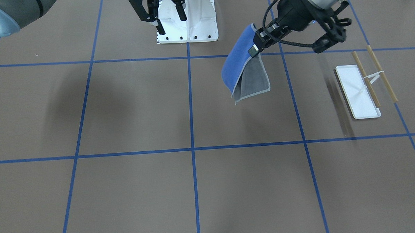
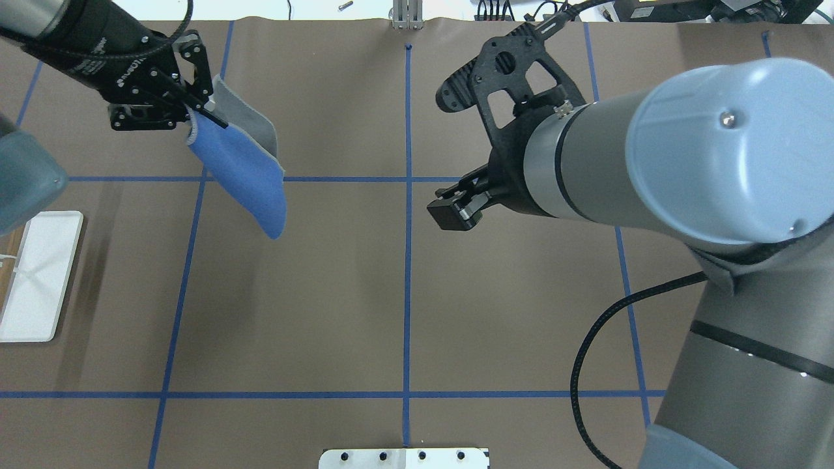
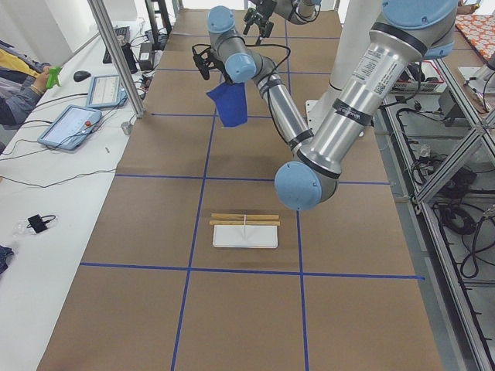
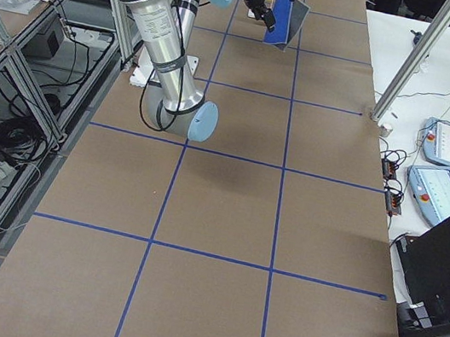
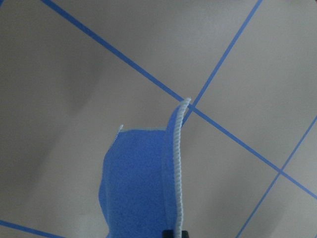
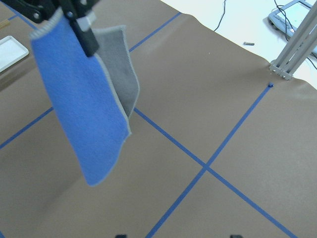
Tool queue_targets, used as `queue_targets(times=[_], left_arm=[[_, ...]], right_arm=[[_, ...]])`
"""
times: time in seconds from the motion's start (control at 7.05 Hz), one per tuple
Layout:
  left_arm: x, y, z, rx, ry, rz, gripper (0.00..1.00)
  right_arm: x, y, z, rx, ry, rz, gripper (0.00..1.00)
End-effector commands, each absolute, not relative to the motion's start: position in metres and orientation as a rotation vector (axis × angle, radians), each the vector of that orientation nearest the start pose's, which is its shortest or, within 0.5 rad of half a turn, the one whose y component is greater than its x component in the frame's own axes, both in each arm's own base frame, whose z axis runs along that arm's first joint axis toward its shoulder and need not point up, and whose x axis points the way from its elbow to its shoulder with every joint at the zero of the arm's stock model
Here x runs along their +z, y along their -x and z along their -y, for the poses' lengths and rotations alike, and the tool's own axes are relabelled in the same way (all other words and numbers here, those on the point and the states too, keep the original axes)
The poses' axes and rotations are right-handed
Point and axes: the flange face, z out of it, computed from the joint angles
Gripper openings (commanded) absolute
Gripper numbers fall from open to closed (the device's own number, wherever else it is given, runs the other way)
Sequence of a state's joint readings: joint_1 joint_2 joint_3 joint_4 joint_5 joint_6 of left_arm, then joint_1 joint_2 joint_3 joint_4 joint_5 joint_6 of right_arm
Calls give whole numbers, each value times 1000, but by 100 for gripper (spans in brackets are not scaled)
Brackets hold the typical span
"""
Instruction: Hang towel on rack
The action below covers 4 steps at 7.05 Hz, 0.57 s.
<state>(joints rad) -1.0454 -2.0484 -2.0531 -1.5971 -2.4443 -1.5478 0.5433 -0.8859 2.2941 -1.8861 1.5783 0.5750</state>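
Observation:
My left gripper [image 1: 255, 48] is shut on the top edge of the towel [image 1: 237, 65] and holds it in the air above the table. The towel hangs folded, bright blue on one face and grey on the other, as the overhead view [image 2: 251, 179] and the right wrist view [image 6: 81, 109] also show. The rack [image 1: 360, 97], with a white tray base and two wooden dowel bars [image 1: 382, 73], stands on the table apart from the towel, on my left side. It also shows at the left edge of the overhead view [image 2: 39, 280]. My right gripper [image 1: 171, 16] is open and empty, near the table's middle [image 2: 456, 210].
The big white bolted pedestal [image 1: 199, 23] stands at the robot's side of the table. Blue tape lines [image 1: 192, 149] mark a grid on the brown table cover. Tablets and cables [image 3: 73, 124] lie on the white bench beyond the far edge.

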Motion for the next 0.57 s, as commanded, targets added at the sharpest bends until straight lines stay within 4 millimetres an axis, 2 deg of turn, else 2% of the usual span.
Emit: queue_targets(times=[0.0, 0.14, 0.28, 0.43], left_arm=[[243, -180, 454, -418, 103, -1120, 0], [278, -156, 445, -404, 80, -1081, 0], [314, -126, 442, -383, 44, -1040, 0], [337, -114, 440, -361, 31, -1011, 0]], right_arm=[[94, 305, 384, -324, -723, 727, 100], [126, 294, 397, -229, -641, 708, 100], [160, 273, 428, -184, -553, 676, 100], [180, 264, 453, -150, -496, 652, 100]])
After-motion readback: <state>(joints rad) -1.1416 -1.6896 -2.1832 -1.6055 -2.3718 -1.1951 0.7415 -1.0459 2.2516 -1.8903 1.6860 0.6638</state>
